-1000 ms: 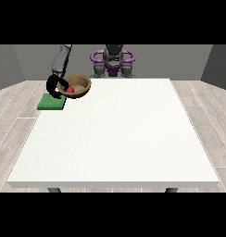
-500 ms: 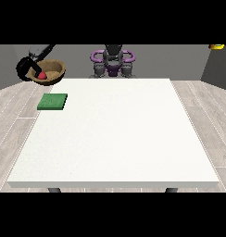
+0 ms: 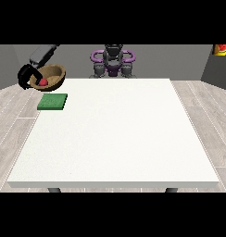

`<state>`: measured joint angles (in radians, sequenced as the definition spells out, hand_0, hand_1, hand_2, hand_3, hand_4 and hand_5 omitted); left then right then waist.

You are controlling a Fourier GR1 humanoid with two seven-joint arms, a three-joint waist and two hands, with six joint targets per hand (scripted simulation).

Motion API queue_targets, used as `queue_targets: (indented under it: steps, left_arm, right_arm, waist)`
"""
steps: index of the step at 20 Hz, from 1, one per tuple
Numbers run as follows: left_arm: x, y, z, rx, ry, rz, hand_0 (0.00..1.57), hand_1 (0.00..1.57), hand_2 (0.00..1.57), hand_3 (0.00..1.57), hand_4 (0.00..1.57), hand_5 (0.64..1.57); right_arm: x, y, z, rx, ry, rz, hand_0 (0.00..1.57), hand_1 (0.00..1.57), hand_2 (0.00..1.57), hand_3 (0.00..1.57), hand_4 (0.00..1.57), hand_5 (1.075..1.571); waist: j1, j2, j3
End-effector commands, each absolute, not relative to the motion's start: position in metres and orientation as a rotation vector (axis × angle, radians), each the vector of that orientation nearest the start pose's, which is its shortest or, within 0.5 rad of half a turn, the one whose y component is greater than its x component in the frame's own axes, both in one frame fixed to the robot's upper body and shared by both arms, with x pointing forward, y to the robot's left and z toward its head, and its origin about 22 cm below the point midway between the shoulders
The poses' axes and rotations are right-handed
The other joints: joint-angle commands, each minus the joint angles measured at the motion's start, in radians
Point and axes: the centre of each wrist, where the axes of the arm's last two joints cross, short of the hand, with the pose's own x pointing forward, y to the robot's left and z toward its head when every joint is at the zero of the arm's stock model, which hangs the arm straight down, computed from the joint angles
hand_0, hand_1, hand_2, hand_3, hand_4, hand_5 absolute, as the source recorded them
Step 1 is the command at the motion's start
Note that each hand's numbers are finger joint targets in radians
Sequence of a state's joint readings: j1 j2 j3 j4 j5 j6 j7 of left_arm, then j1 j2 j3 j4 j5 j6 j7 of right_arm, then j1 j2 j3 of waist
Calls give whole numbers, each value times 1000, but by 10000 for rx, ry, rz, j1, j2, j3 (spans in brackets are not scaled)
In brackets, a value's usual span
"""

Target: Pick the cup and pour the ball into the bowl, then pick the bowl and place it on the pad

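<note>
A brown wooden bowl (image 3: 50,75) hangs tilted in the air past the table's back left corner, with a red ball (image 3: 42,82) inside it. The black hand at the view's left (image 3: 26,74) is curled round the bowl's left rim. On the table, just in front of and below the bowl, the green pad (image 3: 53,102) lies flat with nothing on it. I cannot make out a cup for certain. The hand at the view's right does not show.
The robot's torso (image 3: 113,59) stands behind the white table (image 3: 115,139) at its back edge. A small red and yellow thing (image 3: 221,49) shows at the far top right, away from the table.
The bowl with the ball was to the right of the pad a second ago. The hand carried it up and to the left, off the table, and it has since sunk a little.
</note>
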<state>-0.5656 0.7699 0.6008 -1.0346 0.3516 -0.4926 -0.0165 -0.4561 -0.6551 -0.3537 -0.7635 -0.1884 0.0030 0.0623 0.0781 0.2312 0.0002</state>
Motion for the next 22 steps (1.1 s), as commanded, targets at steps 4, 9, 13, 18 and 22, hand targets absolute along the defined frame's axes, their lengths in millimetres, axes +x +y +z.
queue_targets:
  steps: [4,9,13,18,22]
  left_arm:
    - [301,504,204,2090,-19225,-223,0,0,0,0,1205,1555]
    - [307,488,212,2046,-19567,-270,0,0,0,0,1199,1559]
    - [296,508,234,1957,-19905,-546,0,0,0,0,1189,1562]
    - [293,511,209,2144,-19438,-493,0,0,0,0,1195,1561]
    - [288,524,231,2448,-19901,-344,0,0,0,0,1185,1563]
  right_arm:
    - [323,-453,41,-4503,-13117,-2665,1571,1571,1571,537,1017,1571]
    - [319,-481,57,-3962,-13210,-4134,1571,1571,1571,738,905,1569]
    - [323,-488,72,-5462,-12721,-3998,1571,1571,1571,1155,0,1551]
    - [322,-481,59,-5818,-12753,-4499,1508,1508,1412,824,0,1552]
    - [339,-469,69,-5092,-13561,-4844,1463,1463,1413,835,0,1532]
  waist:
    - [-15,98,3]
    - [-117,211,14]
    - [237,433,4]
    - [-19,16,2]
    - [-27,576,4]
